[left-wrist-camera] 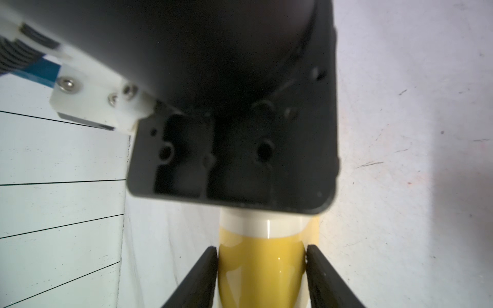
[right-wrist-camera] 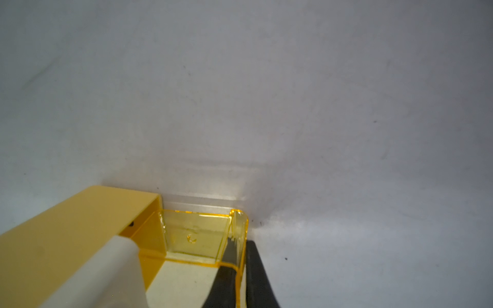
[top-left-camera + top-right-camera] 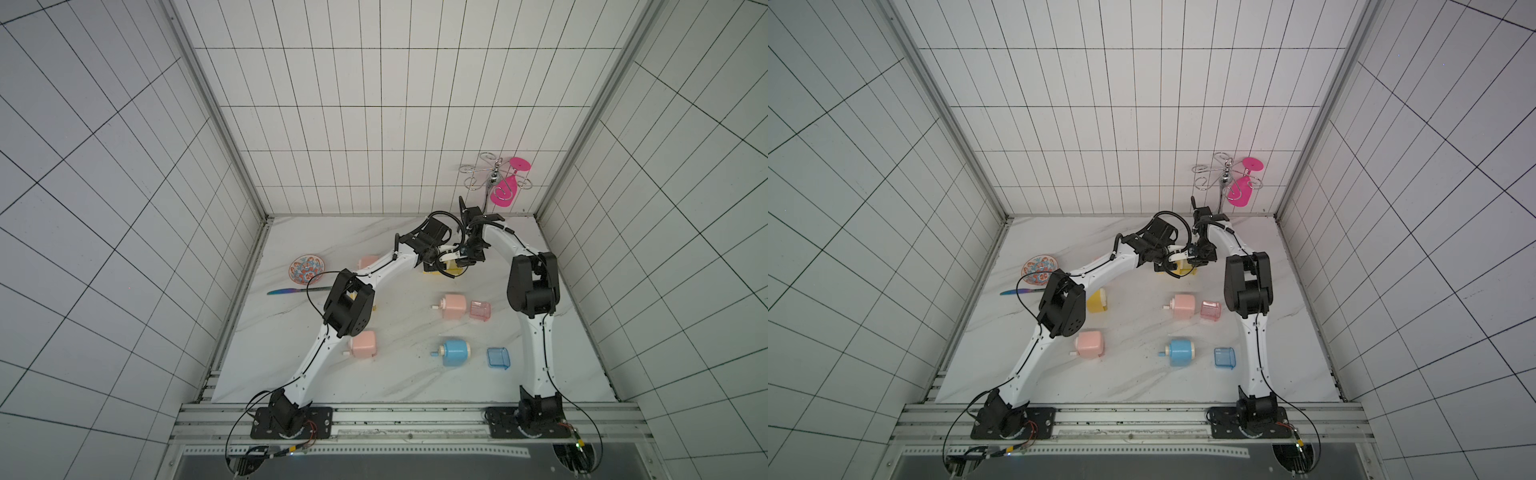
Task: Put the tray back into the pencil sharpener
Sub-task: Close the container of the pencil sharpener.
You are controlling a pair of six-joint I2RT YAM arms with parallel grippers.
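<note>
A yellow pencil sharpener [image 1: 261,280] lies on the table at the back middle, seen in both top views [image 3: 432,275] [image 3: 1177,271]. My left gripper [image 1: 262,250] is shut on its rounded body, one pad on each side. The clear yellow tray [image 2: 194,234] sits partly inside the open end of the sharpener [image 2: 66,234]. My right gripper [image 2: 240,248] is shut on the tray's outer end wall, one finger inside and one outside. In a top view the two grippers [image 3: 442,259] [image 3: 459,262] meet over the sharpener and hide most of it.
Nearer the front lie a pink sharpener [image 3: 453,306] with a pink tray [image 3: 480,310] and a blue sharpener [image 3: 455,352] with a blue tray [image 3: 498,358]. Further sharpeners [image 3: 365,344] [image 3: 1097,300], a patterned plate [image 3: 306,268] and a knife [image 3: 291,291] lie left. A glass rack [image 3: 492,178] stands back right.
</note>
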